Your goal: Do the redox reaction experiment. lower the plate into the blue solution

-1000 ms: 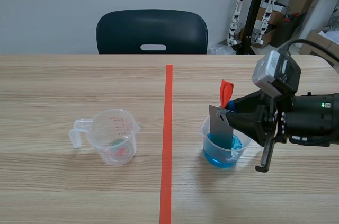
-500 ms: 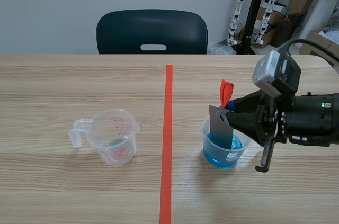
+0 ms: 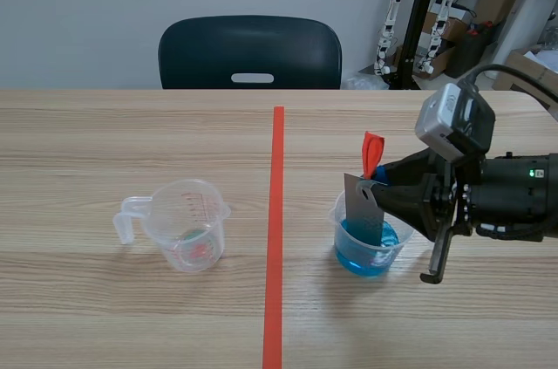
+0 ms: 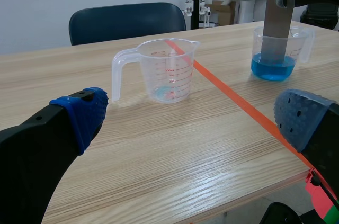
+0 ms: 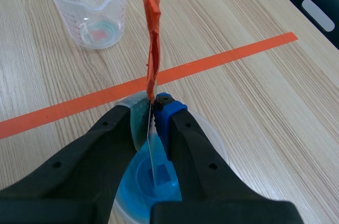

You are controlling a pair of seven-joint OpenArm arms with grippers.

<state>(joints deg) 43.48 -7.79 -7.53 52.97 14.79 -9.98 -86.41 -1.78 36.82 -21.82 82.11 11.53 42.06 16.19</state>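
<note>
A grey metal plate (image 3: pixel 364 208) with an orange-red tag (image 3: pixel 371 153) at its top stands in the clear beaker of blue solution (image 3: pixel 370 245), right of the tape line. Its lower end is down in the liquid. My right gripper (image 3: pixel 377 179) is shut on the plate's top, directly above the beaker. From the right wrist the plate (image 5: pixel 150 144) shows edge-on between the pads, with the tag (image 5: pixel 152 33) rising above and the blue solution (image 5: pixel 151 181) below. My left gripper (image 4: pixel 190 123) hangs open low over the near table, far from the beaker of blue solution (image 4: pixel 275 49).
A second clear measuring cup (image 3: pixel 185 223) with a handle and a little residue stands left of the tape line; it also shows as the measuring cup (image 4: pixel 161 69) ahead of my left gripper. A dark chair (image 3: pixel 250 52) stands behind the table. Boxes and equipment fill the back right.
</note>
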